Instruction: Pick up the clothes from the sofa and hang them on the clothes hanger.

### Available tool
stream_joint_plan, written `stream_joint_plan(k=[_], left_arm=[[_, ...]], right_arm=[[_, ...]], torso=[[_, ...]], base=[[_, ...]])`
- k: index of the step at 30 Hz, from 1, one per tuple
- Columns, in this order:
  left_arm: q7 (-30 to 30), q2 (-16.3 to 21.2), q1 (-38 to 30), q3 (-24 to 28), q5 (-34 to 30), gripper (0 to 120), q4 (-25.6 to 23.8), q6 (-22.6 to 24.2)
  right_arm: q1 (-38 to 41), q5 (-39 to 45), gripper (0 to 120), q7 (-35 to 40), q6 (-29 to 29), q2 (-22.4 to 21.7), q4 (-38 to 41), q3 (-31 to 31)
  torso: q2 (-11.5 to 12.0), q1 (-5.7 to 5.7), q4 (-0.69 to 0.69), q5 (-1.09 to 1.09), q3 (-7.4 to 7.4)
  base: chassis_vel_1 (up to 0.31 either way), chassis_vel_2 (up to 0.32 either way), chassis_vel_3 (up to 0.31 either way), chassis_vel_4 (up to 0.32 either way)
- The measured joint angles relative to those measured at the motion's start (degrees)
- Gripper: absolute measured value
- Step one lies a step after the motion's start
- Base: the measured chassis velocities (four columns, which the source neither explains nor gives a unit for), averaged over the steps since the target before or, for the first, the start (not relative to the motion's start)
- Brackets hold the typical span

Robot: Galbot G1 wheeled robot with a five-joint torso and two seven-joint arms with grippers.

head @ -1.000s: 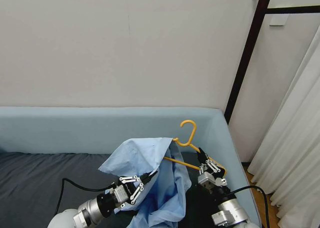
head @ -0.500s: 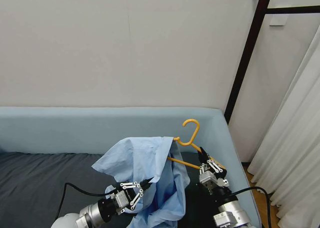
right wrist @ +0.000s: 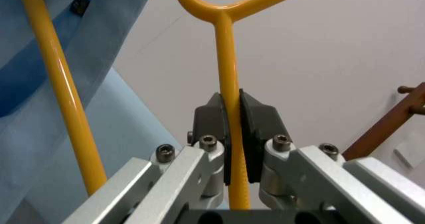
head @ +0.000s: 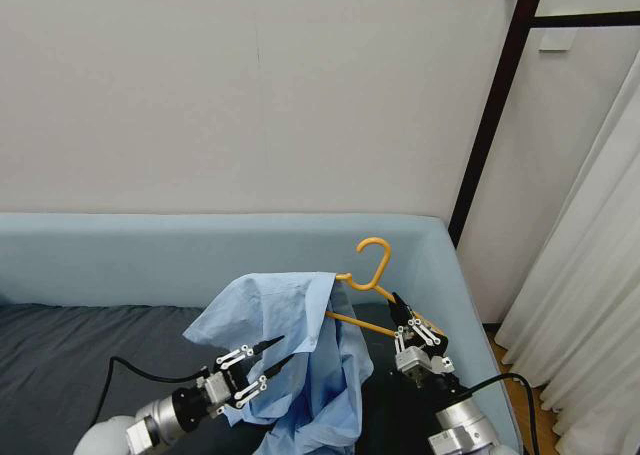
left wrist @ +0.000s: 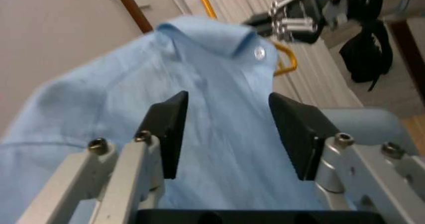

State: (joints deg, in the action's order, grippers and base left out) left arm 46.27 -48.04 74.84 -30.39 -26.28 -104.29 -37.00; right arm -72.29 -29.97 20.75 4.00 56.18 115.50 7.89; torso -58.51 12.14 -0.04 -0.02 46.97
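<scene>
A light blue shirt (head: 300, 350) hangs from an orange hanger (head: 375, 265) above the dark sofa seat. My right gripper (head: 412, 330) is shut on the hanger's upper sloping arm, and its pads (right wrist: 229, 122) clamp the orange rod (right wrist: 226, 59) in the right wrist view. My left gripper (head: 258, 367) stands open just in front of the shirt's lower left side. In the left wrist view its fingers (left wrist: 166, 127) spread apart with the shirt (left wrist: 199, 109) beyond them and nothing between them.
The light blue sofa back (head: 150, 255) runs across the view, with the dark seat cushion (head: 80, 355) below. A dark wooden clothes rack (head: 500, 105) stands at the right behind the sofa arm. White curtains (head: 590, 305) hang at far right.
My left gripper has let go of the shirt, opened, and pulled back to the left. The shirt's left side has dropped a little. The hanger shifted slightly left.
</scene>
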Motion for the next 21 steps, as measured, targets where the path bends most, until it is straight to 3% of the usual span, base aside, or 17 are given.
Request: stream_joint_plan(k=[1, 6, 7, 9, 11, 16, 19, 21], left_arm=[[0.0, 0.0, 0.0, 0.0, 0.0, 56, 0.0, 0.0], [3.0, 9.5, -5.0, 0.9, -11.8, 79, -2.2, 6.2], [3.0, 9.5, -5.0, 0.9, -11.8, 79, -2.2, 6.2], [4.8, 13.0, -7.9, 2.1, -15.5, 88, -1.1, 9.7], [6.7, 15.6, -10.6, 3.2, -17.9, 95, 0.6, 12.0], [10.9, 19.9, -16.5, 4.7, -20.3, 100, 4.5, 16.5], [12.7, 21.6, -18.0, 4.9, -21.9, 100, 5.8, 19.4], [15.9, 22.3, -21.2, 7.6, -22.6, 100, 7.8, 22.8]], right_arm=[[0.0, 0.0, 4, 0.0, 0.0, 0.0, 0.0, 0.0], [0.8, -4.3, 4, 0.4, 2.3, 0.9, -2.1, -0.4], [0.8, -4.3, 4, 0.4, 2.3, 0.9, -2.1, -0.4], [1.2, -4.9, 4, 0.4, 2.5, 1.2, -2.5, -1.3], [2.0, -5.6, 4, 0.3, 2.8, 1.6, -2.9, -2.1], [4.7, -7.1, 4, 0.1, 4.0, 2.1, -4.2, -3.7], [7.1, -8.1, 4, 0.0, 5.0, 2.3, -5.4, -5.2], [8.2, -9.8, 4, -0.1, 5.6, 2.8, -6.1, -5.6]], torso=[[0.0, 0.0, 0.0, 0.0, 0.0], [0.0, 0.0, -0.05, 0.02, 0.0], [0.0, 0.0, -0.05, 0.02, 0.0], [0.0, 0.0, -0.07, 0.02, 0.0], [0.0, 0.0, 0.0, -0.02, 0.0], [0.0, 0.0, -0.05, 0.0, 0.0], [0.0, 0.0, -0.01, 0.0, 0.0], [0.0, 0.0, 0.04, 0.01, 0.0]], base=[[0.0, 0.0, 0.0, 0.0], [0.0, 0.0, 0.0, 0.0], [0.0, 0.0, 0.0, 0.0], [0.0, 0.0, 0.0, 0.0], [0.0, 0.0, 0.0, 0.0], [0.0, 0.0, 0.0, 0.0], [0.0, 0.0, 0.0, 0.0], [0.0, 0.0, 0.0, 0.0]])
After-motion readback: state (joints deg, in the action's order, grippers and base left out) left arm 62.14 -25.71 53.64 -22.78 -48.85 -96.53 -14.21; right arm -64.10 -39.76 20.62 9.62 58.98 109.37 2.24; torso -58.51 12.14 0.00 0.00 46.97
